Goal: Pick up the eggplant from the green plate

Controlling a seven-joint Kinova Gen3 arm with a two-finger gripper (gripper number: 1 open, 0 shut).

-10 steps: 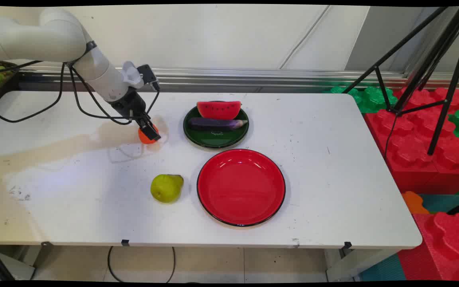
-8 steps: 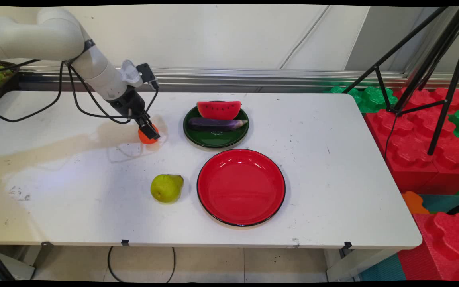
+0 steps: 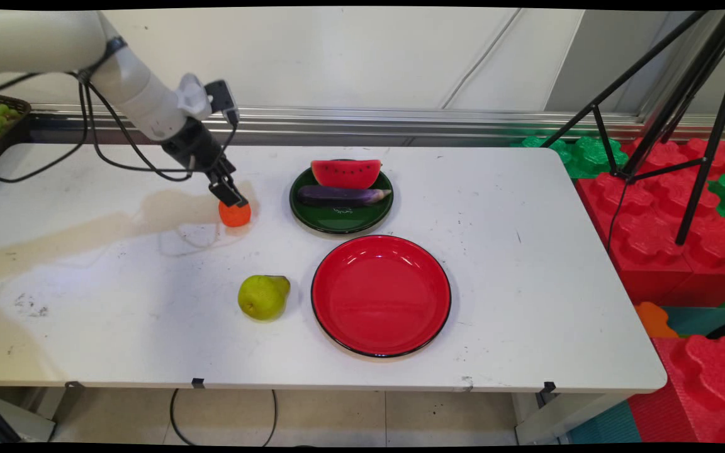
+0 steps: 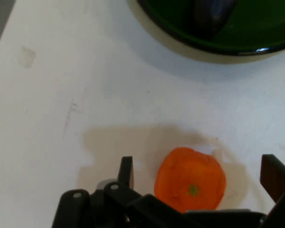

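White desk (image 3: 494, 207) under plain wall. End effector (image 3: 231, 196) released, fingers spread, hovering just above orange (image 3: 235, 214), left of green plate (image 3: 341, 217). For clean grip: centre fingers either side of fruit, descend straight.

Bare table (image 3: 117, 296) lies left of the orange (image 3: 235, 214); the green plate (image 3: 341, 220) crowds its right.

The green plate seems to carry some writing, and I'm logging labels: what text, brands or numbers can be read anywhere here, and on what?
Green plate: a small pale mark near its front rim, below the eggplant; too small to read.
No other text, brand, number or sign is legible in either view.
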